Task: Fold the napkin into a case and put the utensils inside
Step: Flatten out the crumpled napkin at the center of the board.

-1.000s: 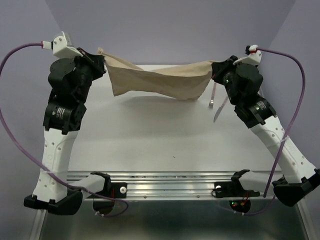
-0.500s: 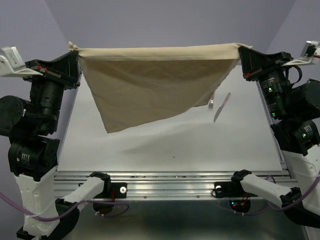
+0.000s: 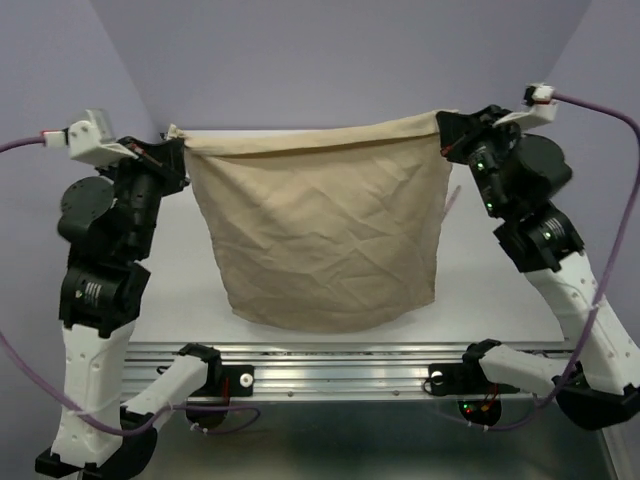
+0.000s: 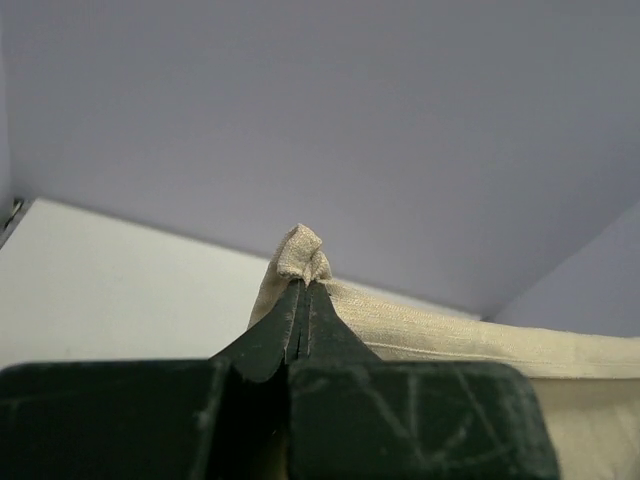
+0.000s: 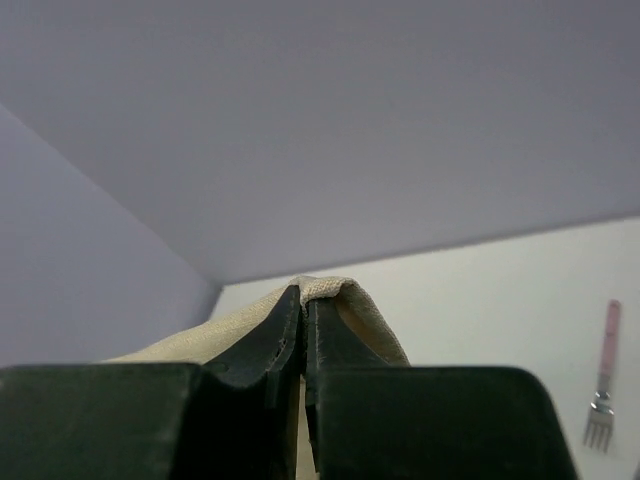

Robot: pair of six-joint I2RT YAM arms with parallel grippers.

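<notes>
The tan napkin hangs as a wrinkled sheet between both arms, its top edge stretched taut and its lower hem just above the table's front. My left gripper is shut on the top left corner, and cloth bunches past its tips. The right gripper is shut on the top right corner, with cloth folded over its tips. A fork with a pink handle lies on the table in the right wrist view. From above, the sheet hides the utensils except a faint pink sliver.
The white table lies under the hanging cloth. An aluminium rail with the arm bases runs along its near edge. Purple cables loop beside each arm, and plain lilac walls close the back and sides.
Both grippers have risen and spread apart, then come back lower and closer together, with the corners still held. The napkin went from bunched to a full hanging sheet, now covering the utensils from above.
</notes>
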